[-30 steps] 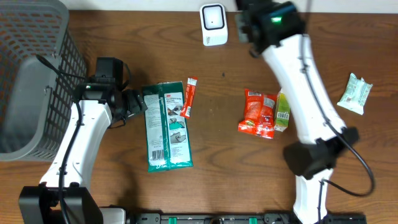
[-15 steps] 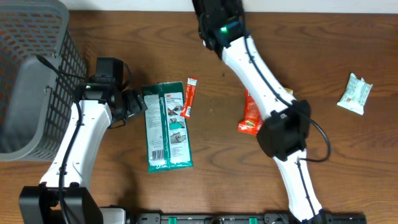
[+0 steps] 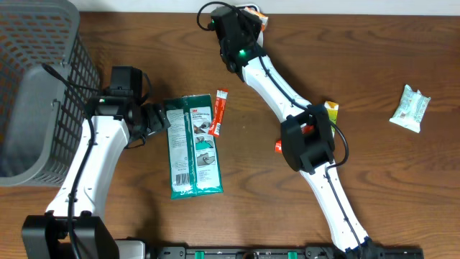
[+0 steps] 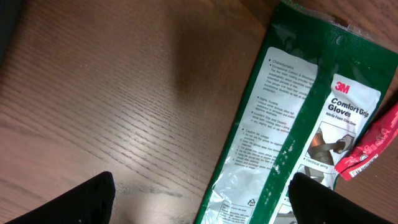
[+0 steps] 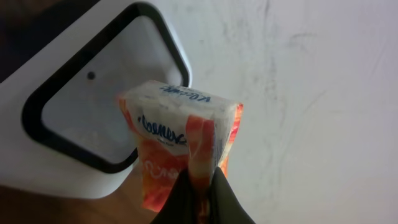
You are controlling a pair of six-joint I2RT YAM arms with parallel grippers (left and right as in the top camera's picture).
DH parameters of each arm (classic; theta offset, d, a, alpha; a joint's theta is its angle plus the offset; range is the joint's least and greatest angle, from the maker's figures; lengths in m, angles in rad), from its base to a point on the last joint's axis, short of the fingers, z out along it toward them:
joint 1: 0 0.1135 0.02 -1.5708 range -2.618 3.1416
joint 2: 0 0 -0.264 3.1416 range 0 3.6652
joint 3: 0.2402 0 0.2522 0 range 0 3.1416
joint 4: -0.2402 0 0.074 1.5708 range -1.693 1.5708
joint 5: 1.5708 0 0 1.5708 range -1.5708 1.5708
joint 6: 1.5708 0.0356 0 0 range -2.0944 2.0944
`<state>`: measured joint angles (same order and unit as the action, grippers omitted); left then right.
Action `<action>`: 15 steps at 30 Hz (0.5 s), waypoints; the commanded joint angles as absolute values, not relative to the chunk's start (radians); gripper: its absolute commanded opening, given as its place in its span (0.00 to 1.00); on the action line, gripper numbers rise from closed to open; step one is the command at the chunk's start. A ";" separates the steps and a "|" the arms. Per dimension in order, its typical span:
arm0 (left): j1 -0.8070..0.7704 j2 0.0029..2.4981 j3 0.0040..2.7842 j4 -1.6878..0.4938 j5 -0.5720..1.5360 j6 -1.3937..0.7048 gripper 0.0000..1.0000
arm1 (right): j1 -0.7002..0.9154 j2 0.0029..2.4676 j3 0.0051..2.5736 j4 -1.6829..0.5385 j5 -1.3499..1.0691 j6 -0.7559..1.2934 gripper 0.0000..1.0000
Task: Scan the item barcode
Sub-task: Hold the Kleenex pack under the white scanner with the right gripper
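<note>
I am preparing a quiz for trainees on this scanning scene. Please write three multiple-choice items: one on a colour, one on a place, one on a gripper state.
1. The glove package is mostly: A green; B blue; C black.
2. The orange tissue pack is: A lying on the glove package; B held before the white scanner; C tucked under the glove package.
3. The left gripper is: A shut on the glove package; B open, holding nothing; C shut on the tissue pack.
Key: 1 A, its print is green; 2 B, the right gripper pinches it at the scanner window; 3 B, its fingers stand wide apart.
</note>
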<state>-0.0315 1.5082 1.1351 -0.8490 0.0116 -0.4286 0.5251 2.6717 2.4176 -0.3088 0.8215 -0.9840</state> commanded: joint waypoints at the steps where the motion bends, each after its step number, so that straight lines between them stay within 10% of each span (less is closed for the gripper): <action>1: -0.030 1.507 1.143 -0.852 -0.001 -0.419 0.90 | 0.525 2.667 2.434 -0.265 0.847 -1.060 0.01; 15: -0.029 1.507 1.143 -0.852 -0.001 -0.419 0.90 | 0.525 2.668 2.432 -0.286 0.823 -1.073 0.01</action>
